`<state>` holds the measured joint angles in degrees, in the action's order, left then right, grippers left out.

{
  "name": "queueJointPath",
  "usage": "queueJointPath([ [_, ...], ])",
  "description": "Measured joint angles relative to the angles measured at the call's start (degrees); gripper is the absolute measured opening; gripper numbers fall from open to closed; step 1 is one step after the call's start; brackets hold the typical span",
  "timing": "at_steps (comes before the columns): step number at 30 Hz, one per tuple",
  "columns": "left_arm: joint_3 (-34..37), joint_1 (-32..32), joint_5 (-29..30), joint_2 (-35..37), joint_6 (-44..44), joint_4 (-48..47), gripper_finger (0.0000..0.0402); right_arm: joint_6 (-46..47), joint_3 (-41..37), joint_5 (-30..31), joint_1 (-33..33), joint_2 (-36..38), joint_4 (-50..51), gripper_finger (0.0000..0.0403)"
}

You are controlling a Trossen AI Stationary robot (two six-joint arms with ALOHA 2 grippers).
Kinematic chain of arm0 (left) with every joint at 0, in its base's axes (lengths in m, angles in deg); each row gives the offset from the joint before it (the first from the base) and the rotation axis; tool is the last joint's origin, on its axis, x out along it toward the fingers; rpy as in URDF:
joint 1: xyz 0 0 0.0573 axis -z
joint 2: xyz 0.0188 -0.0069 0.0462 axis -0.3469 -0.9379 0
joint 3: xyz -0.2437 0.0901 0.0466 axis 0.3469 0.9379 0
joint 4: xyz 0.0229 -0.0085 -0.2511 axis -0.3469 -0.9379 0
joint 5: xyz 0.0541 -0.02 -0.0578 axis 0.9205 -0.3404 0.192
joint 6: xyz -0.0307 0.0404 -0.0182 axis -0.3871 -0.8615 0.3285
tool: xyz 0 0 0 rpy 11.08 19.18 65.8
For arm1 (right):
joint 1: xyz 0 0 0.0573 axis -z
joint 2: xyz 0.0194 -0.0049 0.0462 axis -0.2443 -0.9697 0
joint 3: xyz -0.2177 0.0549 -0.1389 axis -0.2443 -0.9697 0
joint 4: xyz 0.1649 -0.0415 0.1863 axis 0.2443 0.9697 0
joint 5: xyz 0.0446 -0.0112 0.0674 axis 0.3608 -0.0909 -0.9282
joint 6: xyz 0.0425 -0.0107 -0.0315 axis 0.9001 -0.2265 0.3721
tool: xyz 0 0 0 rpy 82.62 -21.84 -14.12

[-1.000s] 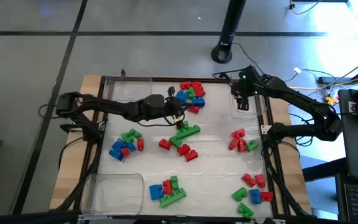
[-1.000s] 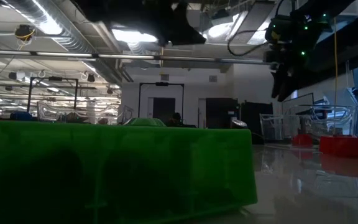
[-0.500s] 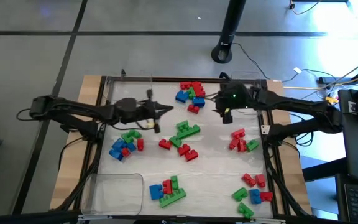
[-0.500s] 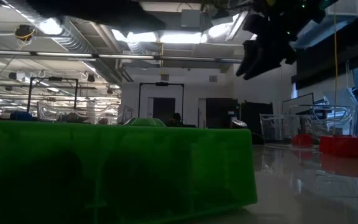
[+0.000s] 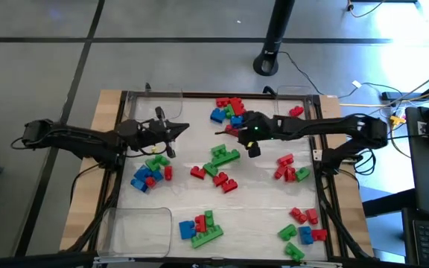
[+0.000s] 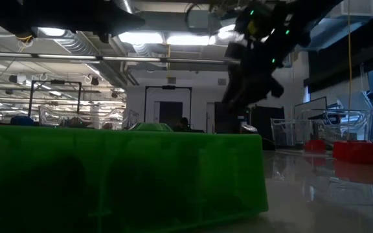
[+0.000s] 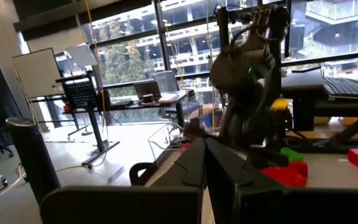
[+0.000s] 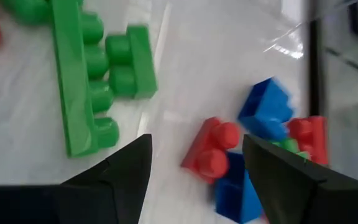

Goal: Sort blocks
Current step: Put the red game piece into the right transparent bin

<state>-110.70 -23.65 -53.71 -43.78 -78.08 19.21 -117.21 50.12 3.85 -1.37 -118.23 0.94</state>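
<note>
Right gripper (image 5: 233, 132) gapes over glossy studded blocks (image 5: 229, 113); left gripper (image 5: 179, 128) pinched closed, empty

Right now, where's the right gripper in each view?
High view: right gripper open, mid-table, just beyond the long green block.
Low view: dark shape at upper centre-right, hanging above the table.
Left wrist view: the other arm's gripper, centre-right, beyond the shut left gripper.
Right wrist view: its own fingers at the bottom, open.
Shared landmark: the long green block, in the high and right wrist views.
</note>
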Motion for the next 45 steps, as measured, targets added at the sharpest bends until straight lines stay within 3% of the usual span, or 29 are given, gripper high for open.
queueJointPath([
  [14,-0.07,-0.07,0.02,-0.02,0.33,-0.16,0.0004,3.91,-0.02,6.09,1.71,-9.63,-4.96,0.0253],
  [23,-0.07,-0.07,0.04,-0.04,0.46,-0.59,0.0004,7.51,-0.02,1.07,6.48,-10.33,-6.67,0.0253],
  [45,-0.09,-0.04,0.02,-0.06,0.46,-0.55,0.0004,7.14,0.0,1.87,6.4,-15.06,-10.14,0.0253],
])
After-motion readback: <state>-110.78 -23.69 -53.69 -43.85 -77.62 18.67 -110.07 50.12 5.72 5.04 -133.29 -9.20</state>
